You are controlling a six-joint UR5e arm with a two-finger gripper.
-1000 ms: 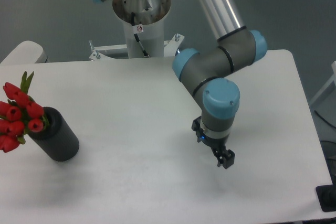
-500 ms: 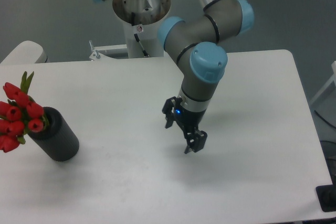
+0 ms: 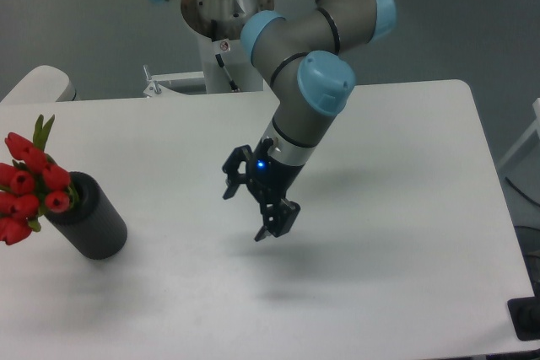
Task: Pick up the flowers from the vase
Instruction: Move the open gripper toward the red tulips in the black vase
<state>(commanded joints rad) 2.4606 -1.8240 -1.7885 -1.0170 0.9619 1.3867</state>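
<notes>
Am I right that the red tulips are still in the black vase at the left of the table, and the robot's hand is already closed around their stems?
Not quite. The red tulips are in the black vase at the left of the table, but the hand is not on their stems. The camera view shows it open over the middle of the table, well apart from the vase, holding nothing.

We see one black vase (image 3: 91, 218) on one white counter (image 3: 405, 292). In the vase is one bunch of flowers (image 3: 27, 187). We count about seven red buds in it, though some hide at the edge. There is one robot arm (image 3: 312, 73) with one pincer (image 3: 248, 210), and the pincer has two fingers (image 3: 272, 223).
</notes>
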